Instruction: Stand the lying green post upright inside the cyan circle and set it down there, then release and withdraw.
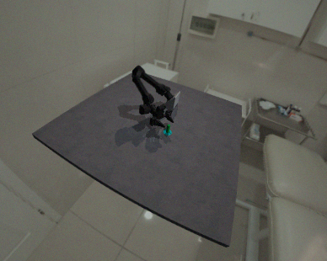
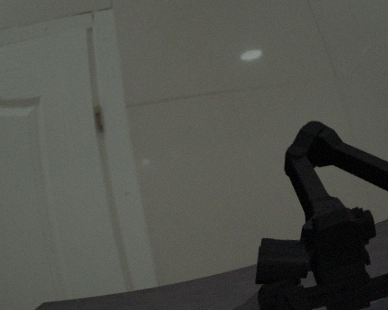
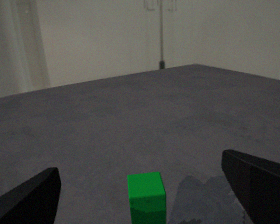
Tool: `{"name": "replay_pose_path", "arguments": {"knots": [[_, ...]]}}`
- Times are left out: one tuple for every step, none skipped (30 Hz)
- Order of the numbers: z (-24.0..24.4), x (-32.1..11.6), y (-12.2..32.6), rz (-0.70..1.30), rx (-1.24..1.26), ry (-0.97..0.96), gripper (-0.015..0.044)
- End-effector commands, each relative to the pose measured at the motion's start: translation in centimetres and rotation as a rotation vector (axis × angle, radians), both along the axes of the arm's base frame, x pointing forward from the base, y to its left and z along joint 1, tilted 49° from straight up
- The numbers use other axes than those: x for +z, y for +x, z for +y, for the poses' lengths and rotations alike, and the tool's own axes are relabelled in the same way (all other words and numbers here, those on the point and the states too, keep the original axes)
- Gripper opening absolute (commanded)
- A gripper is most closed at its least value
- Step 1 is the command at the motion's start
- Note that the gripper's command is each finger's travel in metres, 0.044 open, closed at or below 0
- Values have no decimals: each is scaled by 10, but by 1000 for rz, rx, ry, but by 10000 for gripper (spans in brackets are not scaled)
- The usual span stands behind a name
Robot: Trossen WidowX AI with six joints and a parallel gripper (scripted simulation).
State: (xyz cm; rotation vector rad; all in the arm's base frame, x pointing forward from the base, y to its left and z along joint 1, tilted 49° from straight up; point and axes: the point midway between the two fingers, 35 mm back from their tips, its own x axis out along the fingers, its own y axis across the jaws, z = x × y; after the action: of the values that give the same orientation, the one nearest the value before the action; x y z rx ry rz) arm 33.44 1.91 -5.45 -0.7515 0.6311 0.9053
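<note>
The green post [image 1: 168, 128] [image 3: 147, 188] stands upright on the cyan circle [image 1: 165, 132], as the top view shows it. Cyan shows around its foot; how well it is centred is too small to tell. My gripper [image 1: 168, 124] [image 3: 143, 167] is open. In the wrist view its two black fingers stand wide apart, with the post low in the picture between them and a gap on each side. The post's foot and the circle are out of the wrist view. The exterior view shows part of the arm at the lower right, but neither the post nor the circle.
The dark table [image 1: 191, 175] [image 3: 90, 120] carries the arm [image 1: 147, 82] [image 2: 337, 238], which reaches in from behind the post. A thin pale plate [image 1: 174, 101] shows at the arm's base. Beyond the table stand a cart [image 1: 280, 118] and a cream padded chair [image 1: 292, 171].
</note>
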Motion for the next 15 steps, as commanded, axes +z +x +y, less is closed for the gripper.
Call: {"name": "replay_pose_path", "arguments": {"knots": [[23,22,7,-10,5,-1,400],[30,28,7,-11,6,1,400],[36,35,8,-12,7,2,400],[43,41,8,-13,7,4,400],[49,46,8,-14,8,6,400],[53,49,8,-14,8,7,400],[54,50,8,-15,8,8,400],[54,50,8,-15,8,8,400],[54,50,8,-15,8,8,400],[54,49,8,-7,6,3,400],[56,46,10,16,-1,-10,400],[59,42,13,53,-11,-33,400],[63,37,16,98,-24,-64,400],[66,32,19,142,-39,-95,400],[69,28,21,185,-55,-126,400]]}}
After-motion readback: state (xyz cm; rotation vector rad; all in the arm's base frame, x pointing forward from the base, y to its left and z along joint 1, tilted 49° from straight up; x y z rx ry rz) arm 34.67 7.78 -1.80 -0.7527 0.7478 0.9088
